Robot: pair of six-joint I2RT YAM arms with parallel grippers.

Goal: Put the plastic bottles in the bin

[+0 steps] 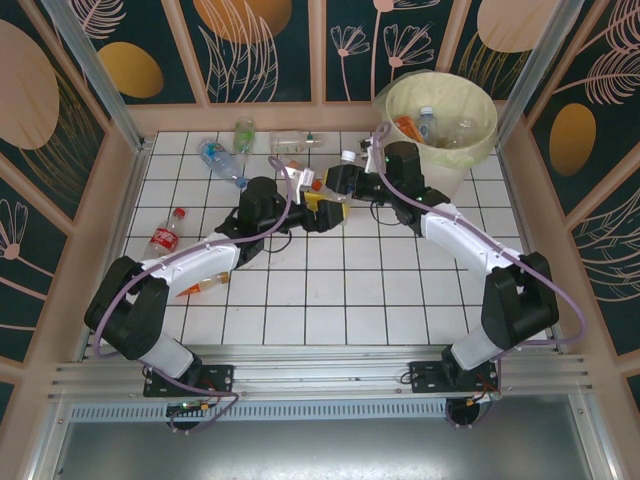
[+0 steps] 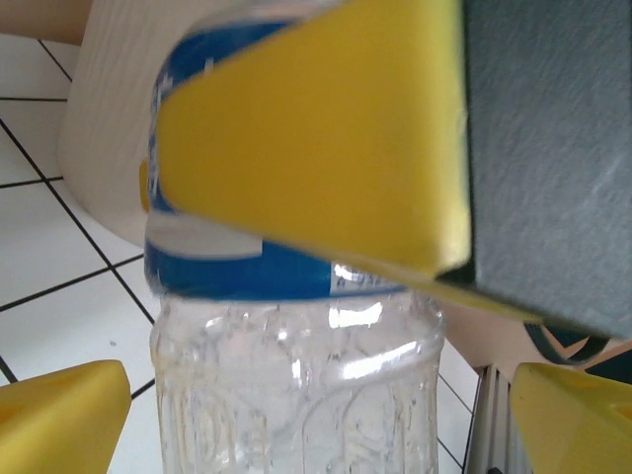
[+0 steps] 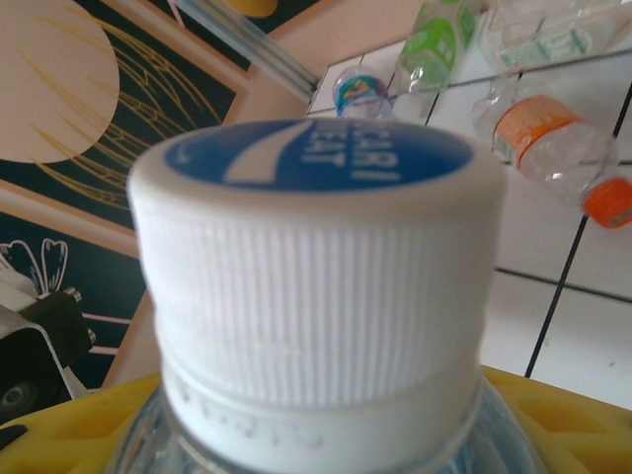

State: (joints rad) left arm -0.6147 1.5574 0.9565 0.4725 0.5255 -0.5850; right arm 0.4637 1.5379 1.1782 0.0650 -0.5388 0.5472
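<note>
Clamping bottle (image 2: 296, 385), right gripper (image 3: 316, 434); left gripper (image 2: 316, 420) wide.

Six bottles are lying on the tiles (image 1: 340, 300): a red bottle (image 1: 165, 236), an orange bottle (image 1: 203, 287), a blue bottle (image 1: 222, 160), a green bottle (image 1: 243, 135), a clear bottle (image 1: 297, 140), an orange-banded bottle (image 1: 296, 171). One white-capped bottle (image 3: 316, 267) is being held off them. Three more are sitting in the one bin (image 1: 455, 92).

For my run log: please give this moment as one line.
phase: handover; left hand: open; right hand: shut on bottle; bin: far right corner
</note>
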